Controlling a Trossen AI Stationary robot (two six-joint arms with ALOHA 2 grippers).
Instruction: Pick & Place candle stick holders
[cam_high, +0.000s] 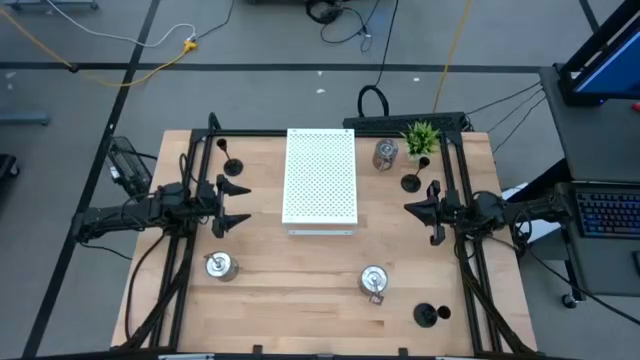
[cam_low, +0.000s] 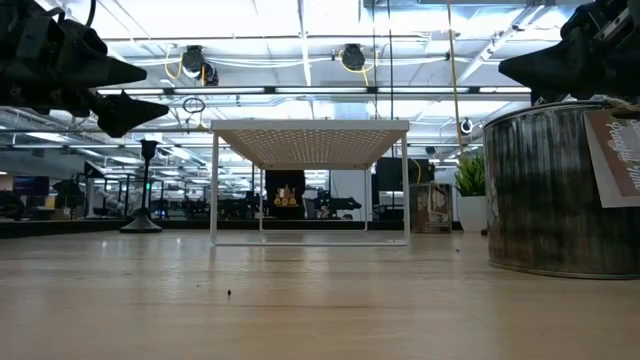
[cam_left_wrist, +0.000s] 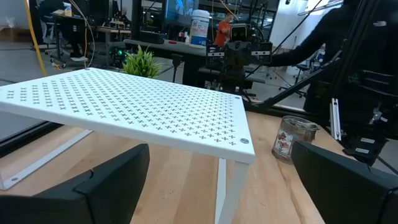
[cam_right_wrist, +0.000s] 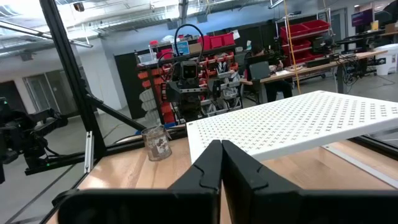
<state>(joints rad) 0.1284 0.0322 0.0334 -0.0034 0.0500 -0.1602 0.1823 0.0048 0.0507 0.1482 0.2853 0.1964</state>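
Note:
Three silver candle stick holders (cam_high: 386, 153) stand on their bases on the table: near left (cam_high: 219, 265), near middle (cam_high: 373, 281) and far right beside the plant. Black ones stand at the far left (cam_high: 232, 163), by the plant (cam_high: 410, 181) and at the near right (cam_high: 430, 315). My left gripper (cam_high: 230, 206) hovers open at the board's left side and is empty (cam_left_wrist: 221, 168). My right gripper (cam_high: 408, 208) hovers shut and empty right of the board (cam_right_wrist: 221, 155). The near-middle silver one looms large in the low view (cam_low: 560, 190).
A large white perforated board (cam_high: 320, 178) stands on thin legs at the table's middle, between the two grippers. A small green plant (cam_high: 421, 137) stands at the far right. Black frame rails (cam_high: 466, 250) run along both table sides.

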